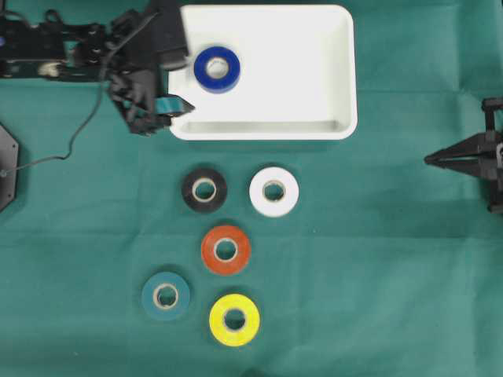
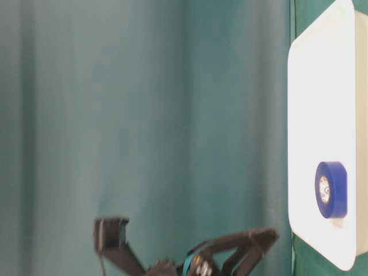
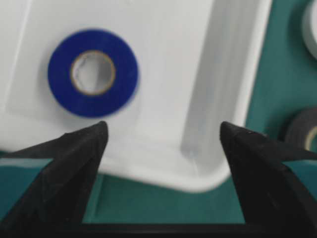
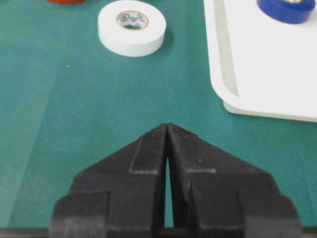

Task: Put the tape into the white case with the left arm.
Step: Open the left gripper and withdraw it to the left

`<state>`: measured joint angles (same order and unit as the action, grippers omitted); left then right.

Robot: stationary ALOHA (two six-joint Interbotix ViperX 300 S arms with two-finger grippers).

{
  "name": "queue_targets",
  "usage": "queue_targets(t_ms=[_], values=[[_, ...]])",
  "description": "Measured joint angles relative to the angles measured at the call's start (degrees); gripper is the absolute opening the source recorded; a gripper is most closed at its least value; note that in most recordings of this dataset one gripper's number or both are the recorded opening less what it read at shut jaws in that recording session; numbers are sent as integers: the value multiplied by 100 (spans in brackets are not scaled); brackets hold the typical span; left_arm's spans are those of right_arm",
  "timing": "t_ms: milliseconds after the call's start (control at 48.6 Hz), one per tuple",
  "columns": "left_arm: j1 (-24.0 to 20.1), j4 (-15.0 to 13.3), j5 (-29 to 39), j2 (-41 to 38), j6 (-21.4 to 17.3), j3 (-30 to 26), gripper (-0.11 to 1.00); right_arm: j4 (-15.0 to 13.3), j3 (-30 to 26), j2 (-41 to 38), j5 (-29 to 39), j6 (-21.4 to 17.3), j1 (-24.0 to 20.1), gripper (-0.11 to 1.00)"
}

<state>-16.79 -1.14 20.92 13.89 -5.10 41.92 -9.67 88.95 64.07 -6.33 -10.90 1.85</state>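
Overhead: blue tape (image 1: pixel 217 68) lies flat inside the white case (image 1: pixel 314 71), left part. Left gripper (image 1: pixel 174 75) beside it, jaws spread wide, empty. Left wrist view confirms. Right gripper (image 4: pixel 167 130) pressed closed, empty.

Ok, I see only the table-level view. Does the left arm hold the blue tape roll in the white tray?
Observer: No. The left arm's jaws stand wide open at the edge of the shallow white plastic case; the blue tape roll lies free inside.
Operator: Are other rolls outside?
Observer: Five on the green cloth: black, white, orange, teal, yellow.
Operator: And the right arm?
Observer: The right arm's jaws are shut, empty, away from the case.
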Motion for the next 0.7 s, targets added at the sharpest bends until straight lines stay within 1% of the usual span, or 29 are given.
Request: queue_targets(t_ms=[226, 411, 555, 699], values=[[167, -18, -334, 677, 0, 756, 92, 0, 9, 53, -9, 0, 0, -9], [316, -18, -606, 1248, -18, 1257, 92, 0, 9, 53, -9, 0, 0, -9], [360, -35, -721, 1521, 18, 1521, 92, 0, 9, 70, -9, 9, 0, -10], [404, -35, -756, 1556, 62, 1591, 92, 0, 9, 79, -9, 0, 0, -9]])
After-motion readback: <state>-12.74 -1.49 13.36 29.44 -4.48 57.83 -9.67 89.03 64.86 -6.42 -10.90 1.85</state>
